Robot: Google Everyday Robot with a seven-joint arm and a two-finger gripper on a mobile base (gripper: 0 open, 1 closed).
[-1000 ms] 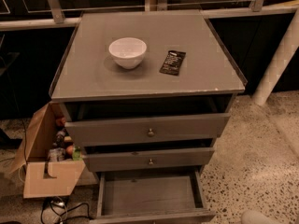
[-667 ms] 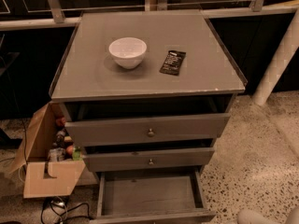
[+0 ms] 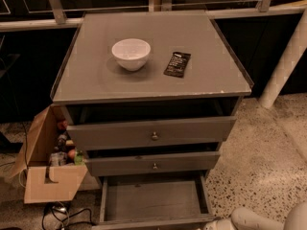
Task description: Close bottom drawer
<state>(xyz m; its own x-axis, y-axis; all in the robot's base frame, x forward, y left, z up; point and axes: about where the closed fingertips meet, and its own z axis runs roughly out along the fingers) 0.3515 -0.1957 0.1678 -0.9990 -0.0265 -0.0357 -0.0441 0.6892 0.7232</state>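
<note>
Grey cabinet [image 3: 144, 80], viewed from above and in front. The bottom drawer [image 3: 153, 201] is seen pulled well out at floor level; its plain grey inside is exposed and its front panel is cut by the lower frame edge.

The middle drawer [image 3: 120, 166] and the top drawer [image 3: 192, 131] are each seen slightly out, with a brass knob at the centre of each.

The gripper [image 3: 225, 223] is located at the lower right edge, just beside the front right corner of the bottom drawer. Only a white rounded part is shown, so whether it is spread or pressed together cannot be told.

On the cabinet top, a white bowl [image 3: 131, 53] and a dark packet [image 3: 177, 64] are noted, near but apart. An open cardboard box [image 3: 50, 182] with small items inside is recorded on the floor at the left side.
</note>
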